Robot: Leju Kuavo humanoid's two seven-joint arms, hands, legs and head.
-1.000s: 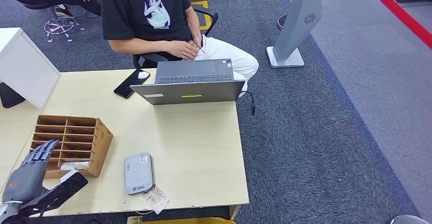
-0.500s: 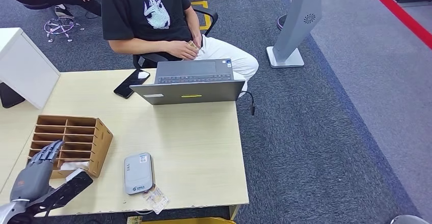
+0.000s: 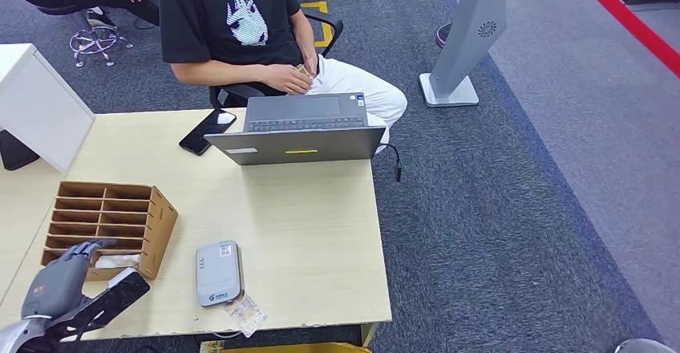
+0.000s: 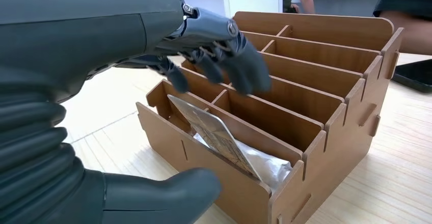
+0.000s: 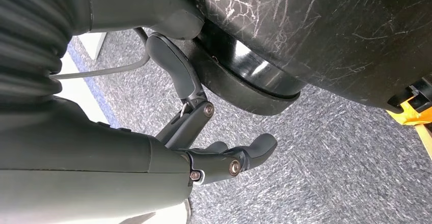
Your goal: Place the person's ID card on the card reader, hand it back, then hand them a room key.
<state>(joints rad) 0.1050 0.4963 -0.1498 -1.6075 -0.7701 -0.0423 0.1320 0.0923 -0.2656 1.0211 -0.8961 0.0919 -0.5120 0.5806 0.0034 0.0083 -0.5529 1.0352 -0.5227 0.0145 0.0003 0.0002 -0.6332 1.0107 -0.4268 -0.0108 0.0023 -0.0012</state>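
Pale wood forms the desk (image 3: 305, 225), on which one open grey laptop (image 3: 298, 128), one wooden slotted organiser (image 3: 108, 217), one grey card reader (image 3: 217, 271) and one black phone (image 3: 207, 131) are seen. Behind the laptop a seated person (image 3: 240, 24) is cut off at the shoulders; something small, hard to make out, is held in their hands. One room key card (image 4: 214, 135) leans in the organiser's nearest slot. The left hand (image 4: 214, 56) hovers spread above that slot, grasping nothing. The right hand (image 5: 224, 158) hangs curled and empty.
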